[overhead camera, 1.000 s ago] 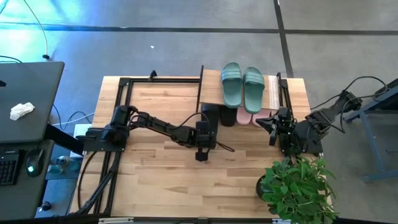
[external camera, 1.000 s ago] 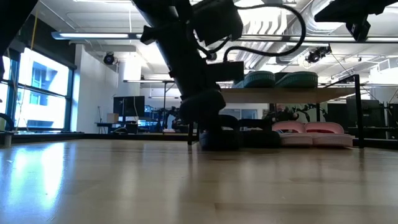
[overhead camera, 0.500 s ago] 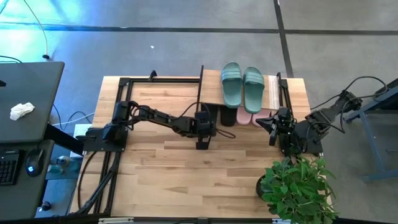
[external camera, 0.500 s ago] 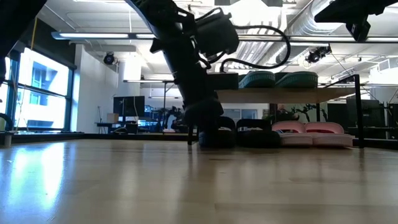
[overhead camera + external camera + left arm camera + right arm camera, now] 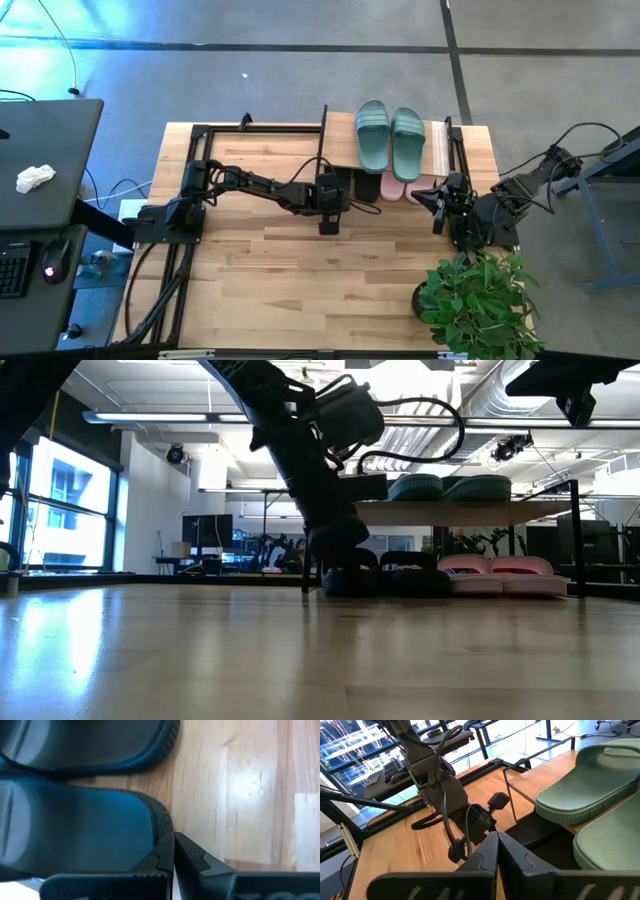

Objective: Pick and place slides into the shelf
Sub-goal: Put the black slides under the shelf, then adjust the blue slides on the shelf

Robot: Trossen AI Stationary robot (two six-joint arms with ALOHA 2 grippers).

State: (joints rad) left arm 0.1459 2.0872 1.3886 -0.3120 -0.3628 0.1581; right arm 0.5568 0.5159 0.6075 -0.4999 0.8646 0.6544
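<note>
Butcher-block table (image 5: pixel 300 270) in a big open office, plant (image 5: pixel 478 295) at one corner. Shelf (image 5: pixel 440 150) carries green slides (image 5: pixel 390 138) on top, pink (image 5: pixel 495 573) and black slides (image 5: pixel 385 572) below. Left gripper (image 5: pixel 328 222), pinched shut, sits against the black ones; right gripper (image 5: pixel 437 205), shut too, waits beside the shelf.

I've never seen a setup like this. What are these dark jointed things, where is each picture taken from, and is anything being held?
They are two robot arms at a wooden table. One picture looks straight down, one looks level across the tabletop, and two come from cameras on the arms' wrists. A low shelf carries the sage-green slides on top; the pink slides and black slides sit underneath. The left gripper, shut, is pressed against a black slide, seemingly nudging it in rather than holding it. The right gripper, also shut and empty, waits beside the shelf. A potted plant stands near the corner.
</note>
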